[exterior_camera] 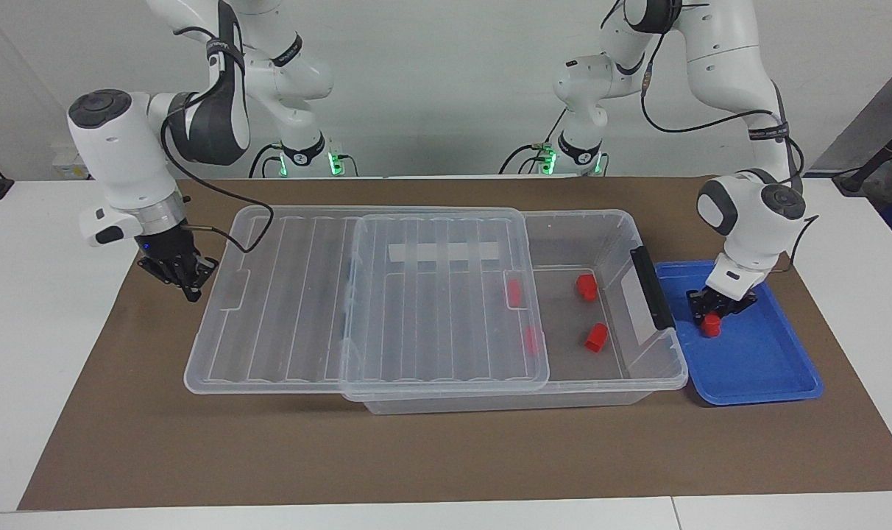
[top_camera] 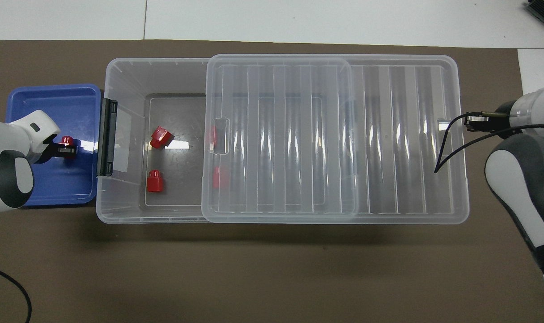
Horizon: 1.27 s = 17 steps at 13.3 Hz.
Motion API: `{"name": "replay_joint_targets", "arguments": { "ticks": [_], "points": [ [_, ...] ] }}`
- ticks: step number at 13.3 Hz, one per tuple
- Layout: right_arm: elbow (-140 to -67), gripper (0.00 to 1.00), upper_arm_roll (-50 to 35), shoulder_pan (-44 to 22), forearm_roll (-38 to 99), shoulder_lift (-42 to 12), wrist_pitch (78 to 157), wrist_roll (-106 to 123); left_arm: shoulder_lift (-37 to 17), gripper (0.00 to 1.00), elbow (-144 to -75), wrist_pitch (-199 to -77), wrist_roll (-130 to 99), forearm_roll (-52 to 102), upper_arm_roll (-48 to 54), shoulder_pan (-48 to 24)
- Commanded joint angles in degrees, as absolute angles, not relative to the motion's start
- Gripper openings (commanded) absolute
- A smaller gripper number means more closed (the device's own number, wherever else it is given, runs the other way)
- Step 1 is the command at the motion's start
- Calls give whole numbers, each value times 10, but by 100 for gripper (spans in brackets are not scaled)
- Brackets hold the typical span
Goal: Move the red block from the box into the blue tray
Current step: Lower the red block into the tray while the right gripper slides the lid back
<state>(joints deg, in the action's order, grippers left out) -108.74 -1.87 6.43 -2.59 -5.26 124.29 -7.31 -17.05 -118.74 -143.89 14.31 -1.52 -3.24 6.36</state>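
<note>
Left tool (exterior_camera: 713, 312) apparently grips the red block (exterior_camera: 710, 324) over the blue tray (exterior_camera: 762, 368).

Work surface: white table (exterior_camera: 19, 353) covered by a brown mat (exterior_camera: 446, 456).
The box (exterior_camera: 600, 228) lies on the mat between the two grippers. The blue tray (exterior_camera: 755, 368) lies on the mat touching the box's black-clip end, directly under the left gripper (exterior_camera: 713, 315); the right gripper (exterior_camera: 185, 280) hangs at the lid's overhanging end.
</note>
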Motion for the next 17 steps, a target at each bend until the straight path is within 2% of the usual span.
{"name": "replay_joint_targets", "arguments": {
  "ticks": [1,4,5,6,7,8,10,11,12,14,17],
  "points": [
    [-1097,0,-24,63,-26,-50,1258,-67,-167,30,-1201,-1455,143,-3,-33,62],
    [-1094,0,-26,50,-26,-50,1252,-66,-167,34,-1207,-1464,143,-3,-33,62],
    [-1093,0,-26,47,-26,-50,1248,-65,-167,43,-1208,-1469,144,-3,-33,62],
    [-1093,0,-27,39,-26,-50,1245,-66,-167,69,-1209,-1470,144,-3,-33,61],
    [-1093,0,-27,26,-26,-49,1239,-66,-167,82,-1209,-1470,145,-3,-33,61],
    [-1092,0,-28,24,-25,-48,1235,-66,-167,87,-1209,-1470,145,-3,-33,62],
    [-1092,0,-29,1,-25,-47,1230,-66,-167,87,-1202,-1462,146,-3,-32,61],
    [-1092,0,-29,-10,-25,-47,1220,-67,-164,93,-1196,-1454,145,-3,-30,61],
    [-1092,0,-29,-24,-25,-46,1218,-69,-160,94,-1185,-1428,144,-3,-27,61],
    [-1092,0,-28,-45,-25,-43,1209,-72,-136,100,-1135,-1337,142,-3,-26,45],
    [-1093,0,-29,-66,-25,-41,1194,-80,-99,100,-1046,-1183,135,-3,-25,26]
  ]
}}
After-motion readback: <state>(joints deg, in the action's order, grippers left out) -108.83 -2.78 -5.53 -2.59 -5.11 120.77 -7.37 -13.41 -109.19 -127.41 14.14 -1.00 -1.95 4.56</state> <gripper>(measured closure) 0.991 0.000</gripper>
